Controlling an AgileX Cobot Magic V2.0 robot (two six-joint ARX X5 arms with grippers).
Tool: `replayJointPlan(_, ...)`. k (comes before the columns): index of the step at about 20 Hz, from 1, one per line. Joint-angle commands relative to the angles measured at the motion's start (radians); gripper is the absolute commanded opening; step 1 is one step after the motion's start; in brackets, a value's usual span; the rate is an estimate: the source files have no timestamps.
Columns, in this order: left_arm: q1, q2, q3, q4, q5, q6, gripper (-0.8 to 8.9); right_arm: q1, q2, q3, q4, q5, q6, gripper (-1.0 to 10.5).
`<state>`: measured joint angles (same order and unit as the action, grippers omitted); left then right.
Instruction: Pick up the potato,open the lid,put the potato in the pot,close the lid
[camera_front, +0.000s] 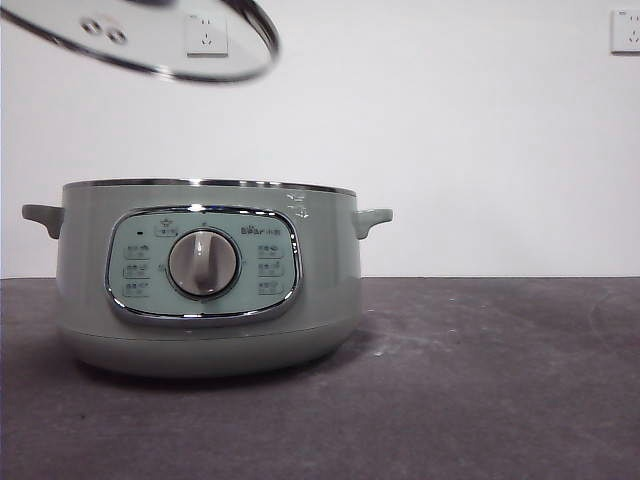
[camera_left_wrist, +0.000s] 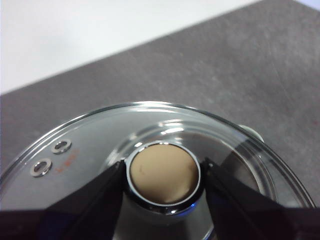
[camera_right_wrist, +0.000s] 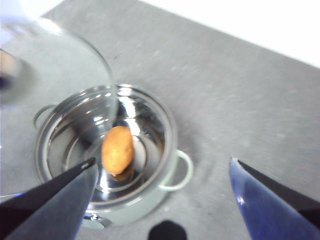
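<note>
The pot sits on the dark table with its top open. The potato lies inside, on the shiny metal bottom. The lid is up in the air, tilted, above the pot and off to one side. The left pincer is grasping the lid by its round knob, one jaw on each side. The right pincer is above the pot, its jaws spread wide apart with nothing between them.
</note>
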<state>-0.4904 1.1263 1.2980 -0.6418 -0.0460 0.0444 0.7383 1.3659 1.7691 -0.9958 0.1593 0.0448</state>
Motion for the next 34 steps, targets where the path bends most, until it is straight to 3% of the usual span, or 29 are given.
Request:
replayJointPlan(1, -0.002, 0.079, 0.021, 0.074, 0.033, 0.005, -0.08, 0.001, -0.040, 0.002, -0.031, 0.008, 0.026, 4.4)
replayJointPlan(10, -0.008, 0.293, 0.021, 0.167, 0.081, -0.045, -0.08, 0.001, -0.085, 0.002, -0.124, 0.087, 0.045, 4.4)
replayJointPlan(24, -0.031, 0.339, 0.015, 0.185, 0.076, -0.052, -0.08, 0.001, -0.085, 0.002, -0.140, 0.086, 0.052, 4.4)
replayJointPlan(34, -0.040, 0.366, 0.005, 0.109, 0.076, -0.050, -0.08, 0.001, -0.085, 0.002, -0.158, 0.083, 0.063, 4.4)
